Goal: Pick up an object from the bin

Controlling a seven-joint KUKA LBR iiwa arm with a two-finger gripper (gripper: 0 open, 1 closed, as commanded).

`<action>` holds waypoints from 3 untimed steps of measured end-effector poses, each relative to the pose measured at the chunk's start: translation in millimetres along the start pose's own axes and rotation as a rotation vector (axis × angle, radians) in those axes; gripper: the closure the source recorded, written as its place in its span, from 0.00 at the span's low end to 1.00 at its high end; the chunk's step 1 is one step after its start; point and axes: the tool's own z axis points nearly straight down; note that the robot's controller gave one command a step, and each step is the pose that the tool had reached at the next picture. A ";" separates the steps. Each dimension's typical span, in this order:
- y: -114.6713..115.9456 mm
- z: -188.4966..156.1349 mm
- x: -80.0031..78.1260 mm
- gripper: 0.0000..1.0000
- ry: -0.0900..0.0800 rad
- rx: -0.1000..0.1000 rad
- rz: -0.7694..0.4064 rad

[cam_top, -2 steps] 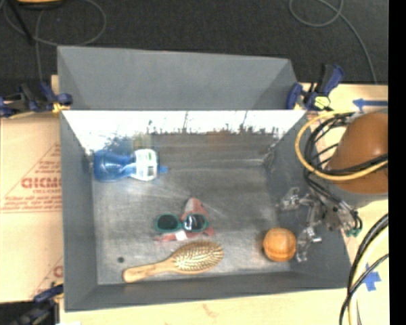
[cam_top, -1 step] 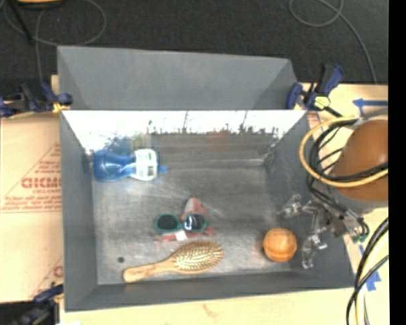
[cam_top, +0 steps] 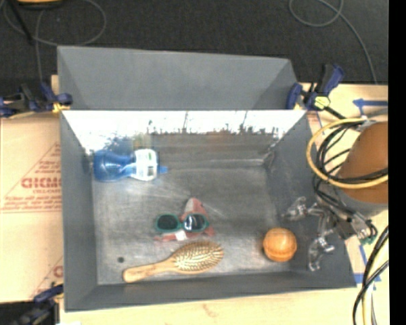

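1. The gripper (cam_top: 304, 235) hangs low against the inner slope of the bin (cam_top: 176, 80) on the side the arm comes in from. Its two chunky clear fingers are spread apart with nothing between them.
2. Right beside it, on the side away from the arm, an orange ball (cam_top: 280, 244) sits on the bin floor. It is the nearest thing to the fingers, just beside them but not between them, and I cannot tell whether a fingertip touches it.
3. Further out past the ball lies a wooden hairbrush (cam_top: 189, 257), flat on the floor, bristles up, its handle pointing away from the gripper.
4. Just behind the brush head, about as far from the gripper, lie green goggles (cam_top: 181, 223) with a red part touching them.
5. Farthest off, near the opposite back corner, a blue bottle (cam_top: 122, 164) with a white label lies on its side.
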 end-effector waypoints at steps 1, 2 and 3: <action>4.4 64.8 0.1 0.00 -0.013 0.003 0.041; 4.8 22.2 4.4 1.00 -0.003 0.001 0.038; 4.8 22.8 4.5 1.00 -0.002 0.001 0.038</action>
